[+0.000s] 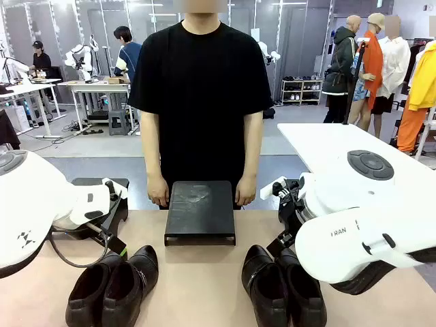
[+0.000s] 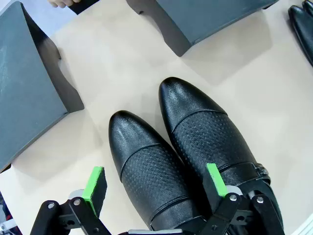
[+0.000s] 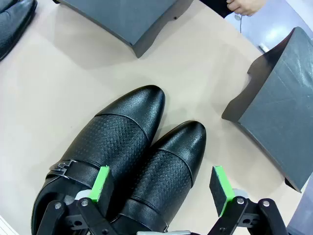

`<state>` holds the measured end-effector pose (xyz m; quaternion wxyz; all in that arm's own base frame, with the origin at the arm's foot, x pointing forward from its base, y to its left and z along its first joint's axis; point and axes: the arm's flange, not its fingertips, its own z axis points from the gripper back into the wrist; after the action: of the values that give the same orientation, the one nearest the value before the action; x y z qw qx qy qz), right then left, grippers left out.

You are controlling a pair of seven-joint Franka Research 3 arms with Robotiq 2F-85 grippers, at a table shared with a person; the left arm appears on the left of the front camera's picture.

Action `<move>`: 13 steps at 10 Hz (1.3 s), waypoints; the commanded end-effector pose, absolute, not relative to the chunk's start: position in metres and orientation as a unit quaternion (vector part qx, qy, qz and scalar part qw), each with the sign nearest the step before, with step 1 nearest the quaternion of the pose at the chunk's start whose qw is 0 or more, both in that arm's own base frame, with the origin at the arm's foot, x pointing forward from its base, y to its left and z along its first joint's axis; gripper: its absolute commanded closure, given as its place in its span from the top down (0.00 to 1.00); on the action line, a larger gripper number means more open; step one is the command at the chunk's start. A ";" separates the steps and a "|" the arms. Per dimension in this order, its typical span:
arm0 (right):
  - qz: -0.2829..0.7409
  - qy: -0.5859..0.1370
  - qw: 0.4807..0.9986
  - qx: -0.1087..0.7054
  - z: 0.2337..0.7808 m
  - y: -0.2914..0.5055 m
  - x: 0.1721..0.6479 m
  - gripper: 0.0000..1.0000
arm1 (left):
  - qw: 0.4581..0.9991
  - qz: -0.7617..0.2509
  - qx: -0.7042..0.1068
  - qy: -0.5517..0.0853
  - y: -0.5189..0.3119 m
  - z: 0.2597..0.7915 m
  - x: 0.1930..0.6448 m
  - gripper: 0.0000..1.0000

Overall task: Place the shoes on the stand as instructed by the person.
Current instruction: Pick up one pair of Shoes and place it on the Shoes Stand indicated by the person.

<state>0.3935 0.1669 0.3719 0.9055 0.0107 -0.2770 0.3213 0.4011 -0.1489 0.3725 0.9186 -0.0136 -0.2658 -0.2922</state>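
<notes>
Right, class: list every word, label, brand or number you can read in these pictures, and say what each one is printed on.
"FRAN": on the right arm's white casing, front view; the rest of the word curves out of sight.
A black emblem without letters: on the left arm's casing.
No print can be read on the shoes or the dark stand.
Background items: too small to read.

The right gripper hangs with its jaws wide apart over two black shoes lying side by side on the table. One green pad is above the line where they meet, the other above bare table. A grey stand sits beyond the toes and a second stand at the picture's right, while a hand shows at the top edge and another shoe in the top-left corner.
</notes>
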 end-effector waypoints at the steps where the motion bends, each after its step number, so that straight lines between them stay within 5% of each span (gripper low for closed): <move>1: 0.321 -0.277 0.905 0.011 0.372 0.167 0.394 1.00 | 0.918 -0.292 -0.014 -0.266 -0.149 0.373 0.401 1.00; 10: 0.322 -0.277 0.905 0.010 0.372 0.167 0.394 1.00 | 0.918 -0.293 -0.014 -0.266 -0.149 0.372 0.401 1.00; 13: 0.295 -0.280 0.911 0.066 0.443 0.148 0.394 1.00 | 0.930 -0.296 0.004 -0.216 -0.141 0.424 0.403 1.00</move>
<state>0.3947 0.1660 0.4147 0.9100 0.0422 -0.2886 0.2946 0.4052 -0.1432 0.3952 0.9196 0.0014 -0.2540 -0.2997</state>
